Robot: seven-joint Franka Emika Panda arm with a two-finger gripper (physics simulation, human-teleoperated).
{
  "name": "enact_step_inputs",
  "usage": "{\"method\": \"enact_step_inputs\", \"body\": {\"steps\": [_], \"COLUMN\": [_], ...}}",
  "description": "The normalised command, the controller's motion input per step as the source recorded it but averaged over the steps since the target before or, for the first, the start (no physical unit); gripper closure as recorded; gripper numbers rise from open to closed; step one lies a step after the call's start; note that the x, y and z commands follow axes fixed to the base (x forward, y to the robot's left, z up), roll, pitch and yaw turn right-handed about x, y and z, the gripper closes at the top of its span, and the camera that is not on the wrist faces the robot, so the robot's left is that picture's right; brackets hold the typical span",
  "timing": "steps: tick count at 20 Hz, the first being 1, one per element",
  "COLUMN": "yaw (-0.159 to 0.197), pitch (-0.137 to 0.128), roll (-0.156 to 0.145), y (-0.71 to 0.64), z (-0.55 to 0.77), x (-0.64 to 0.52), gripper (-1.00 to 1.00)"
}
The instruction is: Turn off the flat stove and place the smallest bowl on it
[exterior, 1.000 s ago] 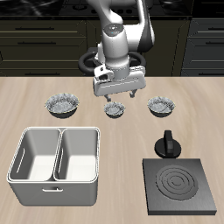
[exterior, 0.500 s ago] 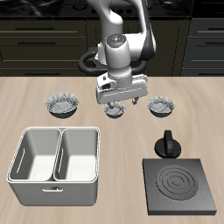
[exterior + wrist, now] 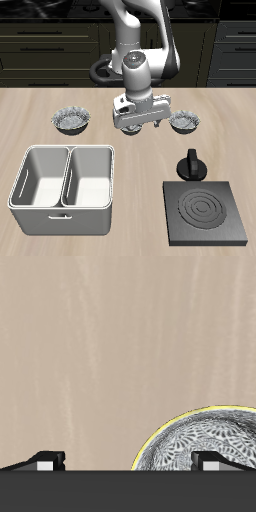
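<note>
1. Change vs earlier frames: the gripper [image 3: 134,126] has come down from above the middle bowl and now sits low over it, close to table lvl. Arm body shifted slightly toward the table's front edge. Bowls, tray and stove unmoved.
2. End effector: fingers apart. In the wrist view both fingertips [image 3: 48,459] stand spread, with bare wood between them and the bowl's rim [image 3: 205,436] next to one tip. Contact w/ bowl: cannot tell.
3. Smallest bowl [image 3: 133,127]: on the table, middle of the bowl row, mostly hidden by the gripper in the exterior view; at approx 11 o'clock from the stove, well apart from it.
4. Flat stove [image 3: 205,213]: near the front edge, coils dark. Black knob [image 3: 191,165] at the plate's 12 o'clock side.
5. Count, bowls: 3 crinkled grey — the small one plus two wider, one [image 3: 72,120] at its 9 o'clock, one [image 3: 184,122] at its 3 o'clock.
6. Count, other: 1 stove, 1 knob, 1 white double-basin tray [image 3: 62,186] w/ 2 basins, at 9 o'clock from the stove.
</note>
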Motion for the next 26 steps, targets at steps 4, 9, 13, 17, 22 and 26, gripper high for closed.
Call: {"method": "enact_step_inputs", "body": {"steps": [4,9,13,17,22,26], "yaw": [-0.032,-0.017,-0.012,0.008,0.018,0.035], "pitch": [0.037,0.025,-0.007,-0.019,-0.041,-0.058], "roll": [0.017,0.0,0.013,-0.018,-0.018,-0.001], "y": [-0.04,-0.03,0.0,-0.09,-0.05,0.03], "z": [-0.23,-0.14,0.04,0.14,0.27,0.34], "x": [0.02,-0.01,-0.06,0.04,-0.07,-0.07], "gripper": [1.0,1.0,1.0,1.0,1.0,1.0]}}
